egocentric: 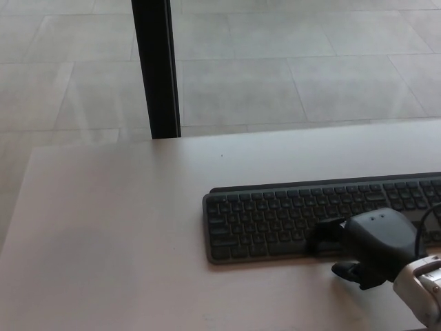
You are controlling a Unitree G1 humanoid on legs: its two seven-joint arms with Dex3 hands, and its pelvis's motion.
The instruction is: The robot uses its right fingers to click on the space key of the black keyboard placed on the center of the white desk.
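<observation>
A black keyboard (303,217) lies on the white desk (117,234), running off the picture's right edge. My right hand (372,248) comes in from the lower right and rests over the keyboard's front row. One finger (327,234) points left and lies on the bottom row of keys, about where the space key is. The thumb (348,270) hangs in front of the keyboard's near edge, over the desk. The hand holds nothing, and it hides the keys beneath it. My left hand does not show.
A black vertical post (157,69) stands behind the desk's far edge at the upper left. Beyond it is a grey tiled floor (296,62). A thin cable (435,217) curves at the right edge over the keyboard.
</observation>
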